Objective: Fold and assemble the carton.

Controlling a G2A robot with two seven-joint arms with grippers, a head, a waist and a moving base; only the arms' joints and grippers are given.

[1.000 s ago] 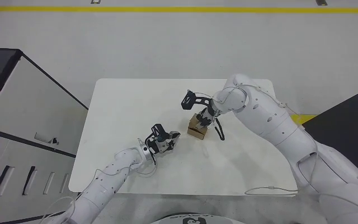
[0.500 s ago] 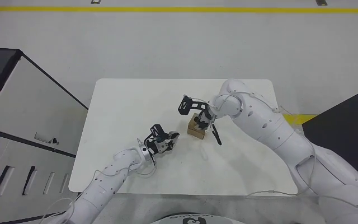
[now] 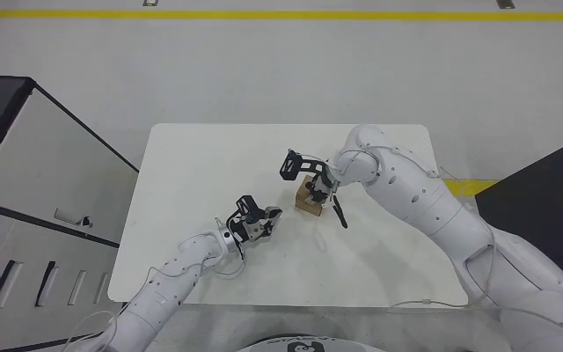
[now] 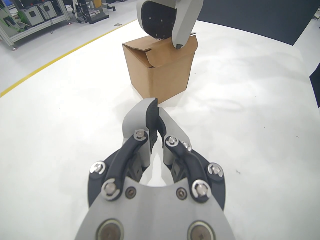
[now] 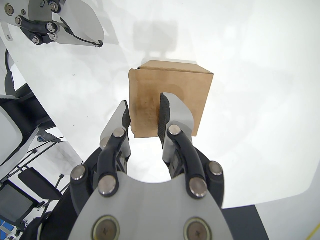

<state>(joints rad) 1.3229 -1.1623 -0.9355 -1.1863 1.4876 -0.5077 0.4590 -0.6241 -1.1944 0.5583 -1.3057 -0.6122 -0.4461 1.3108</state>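
Seemingly closing the lid: spread right hand (image 5: 144, 101) atop carton (image 4: 160, 76); left hand (image 4: 153, 103), pressed together, at its eight o'clock. Next: tuck flap.

1. One cardboard carton (image 3: 309, 198) is standing.
2. Two grippers are showing: the left gripper (image 4: 153, 108) and the right gripper (image 5: 145, 111).
3. One white table (image 3: 202, 167) is bearing them.
4. One yellow floor line (image 3: 281, 14) is running beyond it.
5. What seems to be one cabinet (image 3: 35, 176) is standing alongside.

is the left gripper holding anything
No, the left gripper has its jaws shut against each other with nothing between them, and the carton stands on the table just beyond it.
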